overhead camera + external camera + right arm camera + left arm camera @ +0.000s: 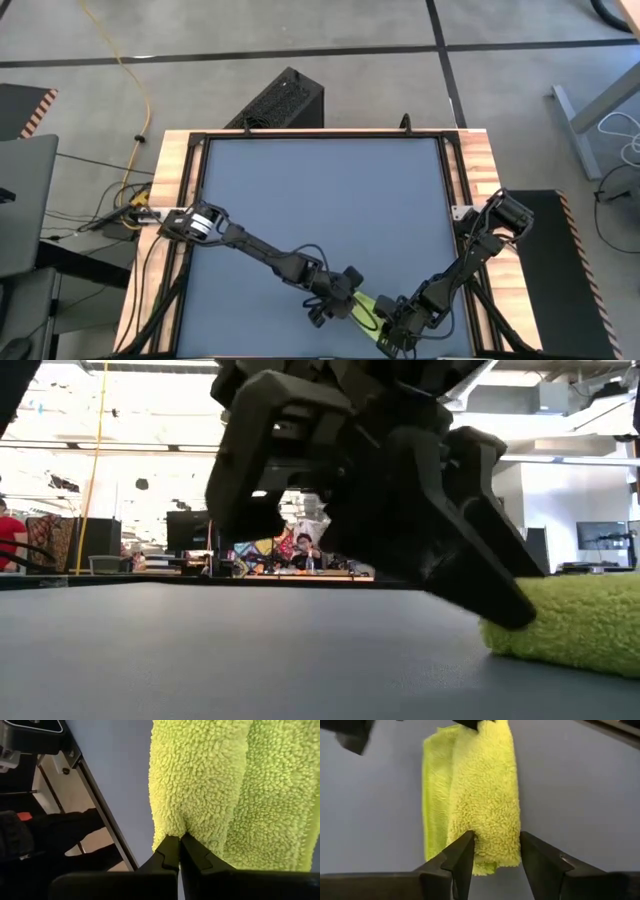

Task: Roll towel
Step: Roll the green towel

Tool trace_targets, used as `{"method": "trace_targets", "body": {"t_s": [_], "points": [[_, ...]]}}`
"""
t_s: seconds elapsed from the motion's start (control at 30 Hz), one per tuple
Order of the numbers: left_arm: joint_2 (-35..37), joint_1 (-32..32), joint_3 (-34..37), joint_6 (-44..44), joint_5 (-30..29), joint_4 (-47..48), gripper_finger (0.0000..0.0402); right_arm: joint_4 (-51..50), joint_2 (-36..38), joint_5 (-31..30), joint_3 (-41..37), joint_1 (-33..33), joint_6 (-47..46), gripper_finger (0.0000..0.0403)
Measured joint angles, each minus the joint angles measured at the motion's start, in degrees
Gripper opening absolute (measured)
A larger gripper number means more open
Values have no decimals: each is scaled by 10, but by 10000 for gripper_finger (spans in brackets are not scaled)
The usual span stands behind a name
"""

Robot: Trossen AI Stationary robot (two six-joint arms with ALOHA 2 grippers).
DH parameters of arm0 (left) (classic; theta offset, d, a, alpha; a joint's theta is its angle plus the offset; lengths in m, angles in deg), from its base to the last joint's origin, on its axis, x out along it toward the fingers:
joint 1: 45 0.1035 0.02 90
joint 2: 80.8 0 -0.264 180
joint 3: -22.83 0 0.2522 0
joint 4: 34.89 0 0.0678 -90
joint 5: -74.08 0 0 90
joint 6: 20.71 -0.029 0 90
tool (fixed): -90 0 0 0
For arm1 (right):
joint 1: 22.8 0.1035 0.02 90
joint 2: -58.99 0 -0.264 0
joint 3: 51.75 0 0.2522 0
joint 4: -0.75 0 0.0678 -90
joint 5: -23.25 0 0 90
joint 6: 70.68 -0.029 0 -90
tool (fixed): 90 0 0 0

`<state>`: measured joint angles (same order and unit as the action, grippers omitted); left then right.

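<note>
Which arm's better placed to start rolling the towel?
Likely left: the left gripper straddles the towel end, open. The right gripper is shut, pinching the other end, suited to anchoring.

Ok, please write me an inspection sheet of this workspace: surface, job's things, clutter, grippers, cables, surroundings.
Surface: blue-grey mat in a wooden-edged table.
Job's things: towel, lime green, folded narrow, near the table's front edge.
Clutter: nothing seen on the mat.
Grippers: left gripper has its jaws open around one towel end; right gripper has its jaws shut, pinching a towel fold.
Cables: yellow cable on the floor; arm cables beside the table.
Surroundings: black box behind the table; people seated far off.
</note>
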<state>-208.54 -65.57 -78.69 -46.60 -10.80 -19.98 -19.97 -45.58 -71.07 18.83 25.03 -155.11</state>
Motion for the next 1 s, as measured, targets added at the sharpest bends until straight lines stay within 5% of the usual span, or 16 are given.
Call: {"method": "trace_targets", "body": {"t_s": [0.77,1.0], "points": [[-27,3,-20,38,-24,-2,142,8,0,-3,0,-3,-47,21],[-27,16,-41,98,-19,62,84,12,0,-1,0,-3,-52,21]]}}
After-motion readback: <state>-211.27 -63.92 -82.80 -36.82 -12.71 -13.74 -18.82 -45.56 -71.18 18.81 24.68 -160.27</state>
